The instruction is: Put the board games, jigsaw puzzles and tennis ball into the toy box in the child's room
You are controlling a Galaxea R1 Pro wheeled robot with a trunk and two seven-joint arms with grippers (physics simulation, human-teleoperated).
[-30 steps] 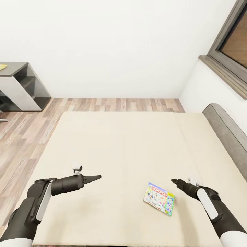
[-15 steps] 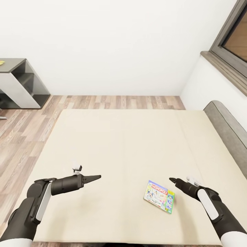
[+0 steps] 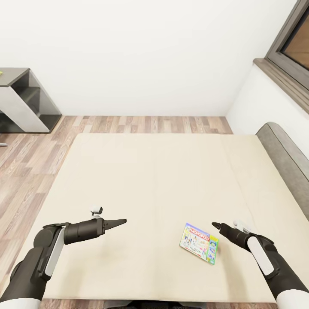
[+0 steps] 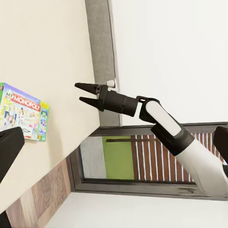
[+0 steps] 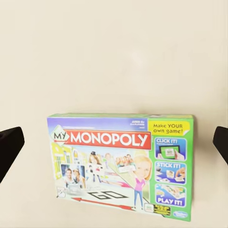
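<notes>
— Now, item 1?
— Monopoly game box (image 3: 199, 246), lying flat on the bed (image 3: 154, 180), on the beige mattress toward the near edge and the headboard (image 3: 286, 165) side.
— Item 2?
— Right gripper (image 3: 214, 225), just beside the box, above the mattress, fingers parted, holding nothing.
— Item 3?
— Left gripper (image 3: 123, 221), well apart from the box, also over the mattress; open or closed, cannot tell.
— Surroundings?
— Wood floor (image 3: 25, 159), grey shelf unit (image 3: 21, 101) by the wall, dark-framed window (image 3: 294, 43).

green monopoly box (image 3: 199, 246) flat on beige bed (image 3: 150, 180).
</notes>
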